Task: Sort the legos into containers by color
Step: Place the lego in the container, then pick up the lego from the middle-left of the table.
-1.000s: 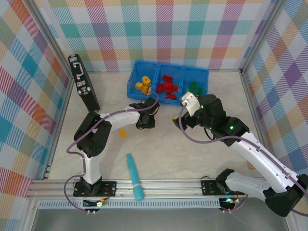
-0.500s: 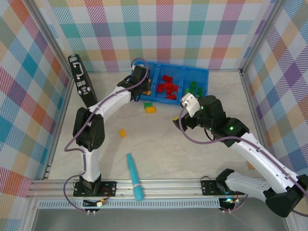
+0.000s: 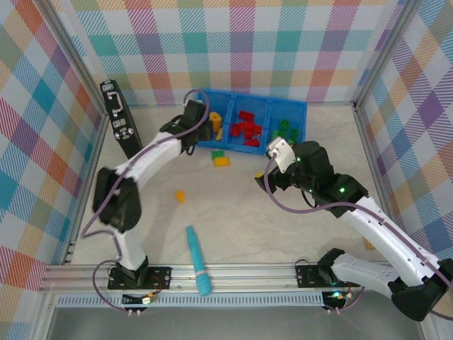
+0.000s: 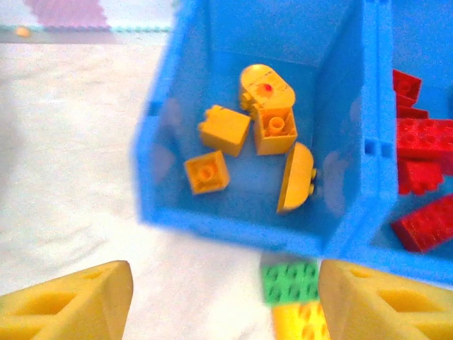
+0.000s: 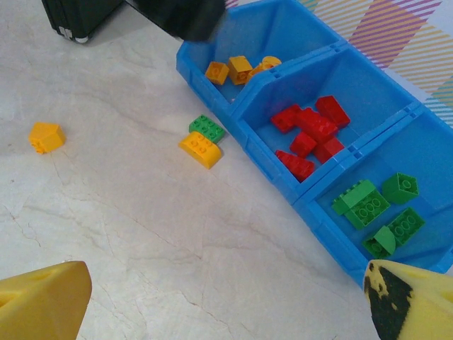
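The left gripper [image 4: 225, 283] is released: its 2 yellow fingers [image 4: 71, 301] stand wide apart with nothing between them. Directly ahead of the fingers sits the blue bin [image 4: 340, 142]. Its left compartment faces the tool and holds 5 yellow bricks [image 4: 225, 129]. Just outside the bin's near wall, close to the right-hand finger, a green brick [image 4: 290, 282] lies on the table [image 4: 85, 177]. It touches a yellow brick [image 4: 297, 322] that lies nearer the tool. The right gripper [image 5: 228, 276] is also released, with its fingers spread wide and empty. Ahead of it and to its right, the bin's 3 compartments run side by side: yellow bricks farthest, red bricks [image 5: 311, 131] in the middle, green bricks [image 5: 375, 205] nearest. The loose green and yellow pair lies ahead of this tool, just beside the bin's outer wall. An orange brick [image 5: 44, 136] lies apart on the table, ahead and to the left. In the top view, a teal cylinder [image 3: 197, 260] lies well behind both tools.
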Robot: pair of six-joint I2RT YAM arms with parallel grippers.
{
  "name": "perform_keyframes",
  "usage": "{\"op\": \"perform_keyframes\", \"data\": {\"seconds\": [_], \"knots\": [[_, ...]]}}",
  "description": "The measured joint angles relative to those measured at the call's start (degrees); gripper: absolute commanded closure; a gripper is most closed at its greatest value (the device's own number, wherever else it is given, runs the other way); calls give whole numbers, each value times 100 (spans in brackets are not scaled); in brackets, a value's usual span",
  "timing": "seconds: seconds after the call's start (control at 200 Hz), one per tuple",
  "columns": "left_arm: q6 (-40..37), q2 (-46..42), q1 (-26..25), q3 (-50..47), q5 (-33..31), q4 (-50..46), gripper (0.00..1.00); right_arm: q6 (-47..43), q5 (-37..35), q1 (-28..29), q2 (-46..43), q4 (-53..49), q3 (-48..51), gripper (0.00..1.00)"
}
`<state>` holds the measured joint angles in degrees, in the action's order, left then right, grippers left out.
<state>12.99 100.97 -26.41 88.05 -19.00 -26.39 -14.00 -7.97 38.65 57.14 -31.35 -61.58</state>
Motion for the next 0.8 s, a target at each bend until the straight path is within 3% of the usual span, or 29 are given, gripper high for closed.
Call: {"op": "perform_keyframes", "data": {"seconds": [0.14,0.28,0.51,0.8], "knots": [[334,-1840,0,-1012,-105,-896,34,4,2,0,11,2,22,1],[922,-2780,0,-2103,39,-1617,31,20,63,0,151,4,20,1],[1478,-2717,0,-3460,470,-1856,24,118,247,0,417,9,17,1],[1596,-1814,0,-3683,855,-977,20,153,369,0,496,26,-74,1]]}}
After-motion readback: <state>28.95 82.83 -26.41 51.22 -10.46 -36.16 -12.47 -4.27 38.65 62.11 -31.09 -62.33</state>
